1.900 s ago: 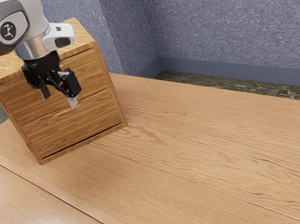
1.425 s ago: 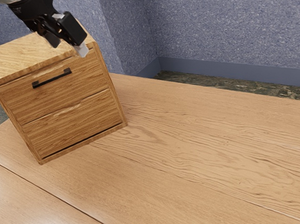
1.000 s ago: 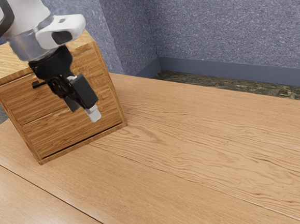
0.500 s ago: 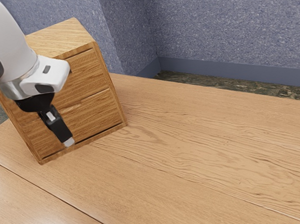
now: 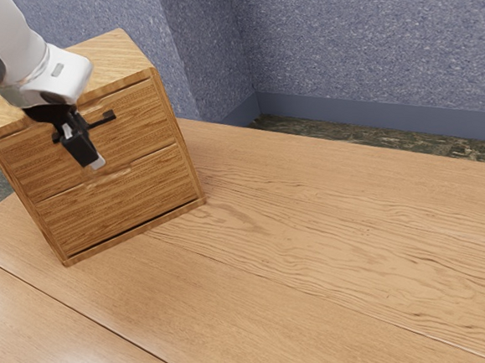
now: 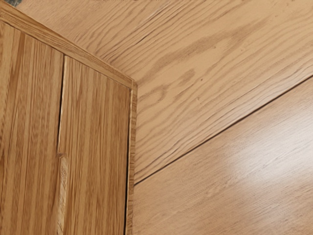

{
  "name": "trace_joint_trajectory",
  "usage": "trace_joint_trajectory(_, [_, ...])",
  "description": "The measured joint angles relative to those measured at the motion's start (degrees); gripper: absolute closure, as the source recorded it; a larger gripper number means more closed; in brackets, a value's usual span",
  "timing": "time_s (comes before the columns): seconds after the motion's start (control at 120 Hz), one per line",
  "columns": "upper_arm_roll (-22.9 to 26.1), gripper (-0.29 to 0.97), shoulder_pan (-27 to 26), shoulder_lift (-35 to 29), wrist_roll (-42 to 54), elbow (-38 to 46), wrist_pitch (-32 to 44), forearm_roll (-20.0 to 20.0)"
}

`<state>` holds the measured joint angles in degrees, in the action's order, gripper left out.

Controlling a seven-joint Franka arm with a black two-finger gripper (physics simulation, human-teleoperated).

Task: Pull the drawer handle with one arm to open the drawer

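Drawer [image 5: 140, 110], the upper of two in a wooden cabinet [image 5: 102, 58], looks shut, its front flush with the frame. The cabinet stands by the desk's [image 5: 332, 250] far edge at the exterior view's left, turned at an angle to that edge. The black bar handle [image 5: 106, 117] runs across the upper part of the drawer front, and the arm hides most of it, leaving the end toward the exterior view's right in sight. The pincer [image 5: 90, 156] hangs in front of the drawer, tip pointing down and just below the handle's line, close to the wood. Whether it is apart or together I cannot tell, and I see no grip on the handle. I judge the step in hand to be the approach: the hand is being lined up with the handle, and the pull has not begun. The next move calls for raising the pincer to the bar, setting it across the bar's middle, closing on it, then drawing straight out along the drawer's run, square to the angled cabinet front, so the drawer slides rather than the cabinet dragging over the desk.
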<state>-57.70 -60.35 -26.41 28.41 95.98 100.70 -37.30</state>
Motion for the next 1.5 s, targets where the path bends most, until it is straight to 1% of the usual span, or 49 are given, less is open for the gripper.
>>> trace_joint_trajectory(0.267, [-9.4, 0.0, -7.31, -0.2, 4.68, -2.35, -0.15, -3.04])
trace_joint_trajectory(0.408, [-10.35, 0.0, -7.75, -0.22, 6.44, -3.19, -0.33, -3.67])
trace_joint_trajectory(0.558, [-10.84, 0.0, -8.08, -0.23, 7.94, -5.11, -0.43, -5.33])
trace_joint_trajectory(0.733, [-17.52, 0.0, -15.41, -1.19, 9.17, -7.26, -0.48, -7.38])
trace_joint_trajectory(0.9, [-22.08, 0.0, -19.95, -2.09, 10.14, -9.45, -0.47, -8.72])
trace_joint_trajectory(1.108, [-23.21, 0.0, -20.31, -2.14, 11.02, -9.38, -0.45, -9.01])
trace_joint_trajectory(1.5, [-23.58, 0.0, -19.28, -1.67, 12.07, -8.48, -0.34, -9.23])
